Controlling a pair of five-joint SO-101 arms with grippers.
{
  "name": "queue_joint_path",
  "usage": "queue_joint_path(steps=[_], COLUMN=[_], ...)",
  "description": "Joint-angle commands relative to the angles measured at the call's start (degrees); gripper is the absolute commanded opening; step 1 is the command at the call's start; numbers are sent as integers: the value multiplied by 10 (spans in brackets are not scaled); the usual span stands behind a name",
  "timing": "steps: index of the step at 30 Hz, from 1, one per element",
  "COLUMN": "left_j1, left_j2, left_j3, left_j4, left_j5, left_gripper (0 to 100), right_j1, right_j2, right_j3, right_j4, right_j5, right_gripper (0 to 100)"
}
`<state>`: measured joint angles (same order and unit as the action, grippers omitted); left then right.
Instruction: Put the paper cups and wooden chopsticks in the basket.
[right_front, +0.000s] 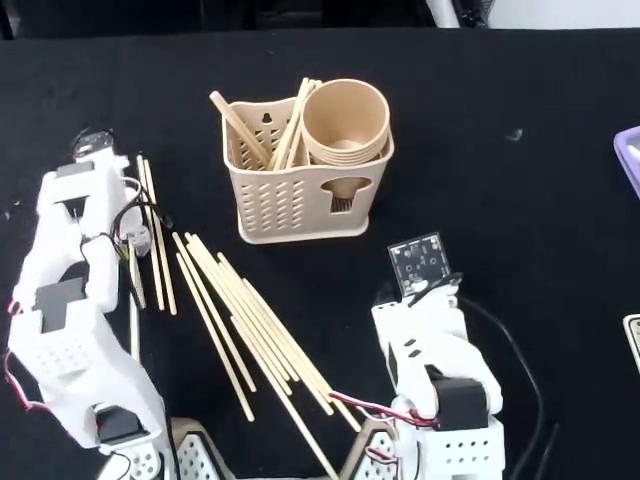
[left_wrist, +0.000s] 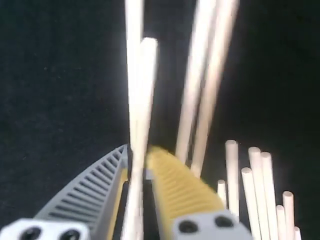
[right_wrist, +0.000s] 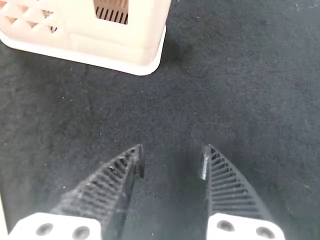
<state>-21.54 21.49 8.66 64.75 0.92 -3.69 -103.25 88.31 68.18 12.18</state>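
The beige slotted basket (right_front: 300, 200) stands at the table's middle, with stacked paper cups (right_front: 345, 120) and a few wooden chopsticks (right_front: 285, 130) inside. Several loose chopsticks (right_front: 250, 320) lie fanned in front of it. My left arm (right_front: 75, 260) is at the left, over two more chopsticks (right_front: 155, 230). In the left wrist view my left gripper (left_wrist: 139, 162) is shut on a chopstick (left_wrist: 141, 95), which runs between the grey and yellow fingers (left_wrist: 175, 185). My right gripper (right_wrist: 172, 160) stands open and holds nothing, just above the cloth a short way from the basket's base (right_wrist: 115, 45).
The table is covered in black cloth. A purple object (right_front: 630, 155) sits at the right edge. The right arm's cable (right_front: 510, 350) trails to the right of its base. Ends of the loose chopsticks (left_wrist: 255, 175) lie beside my left gripper.
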Motion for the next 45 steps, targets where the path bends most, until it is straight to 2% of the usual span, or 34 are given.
queue_joint_path(steps=[1,7,13,19,30,40,45], left_j1=[-4,-4,-4,2,7,58,58], left_j2=[4,-88,-239,-382,-510,-674,-775], left_j3=[-11,26,94,189,239,260,251], left_j4=[9,5,-1,-98,-296,-267,-282], left_j5=[-5,-3,-2,-1,100,108,108], left_gripper=[32,30,30,30,30,30,30], right_j1=[3,3,3,3,3,3,3], right_j2=[-53,-53,-53,-53,-53,-53,-54], right_j3=[0,0,0,0,4,5,5], right_j4=[-11,-11,-11,-11,-11,-12,-12], right_j5=[3,3,3,3,3,3,3], right_gripper=[191,191,191,191,191,191,191])
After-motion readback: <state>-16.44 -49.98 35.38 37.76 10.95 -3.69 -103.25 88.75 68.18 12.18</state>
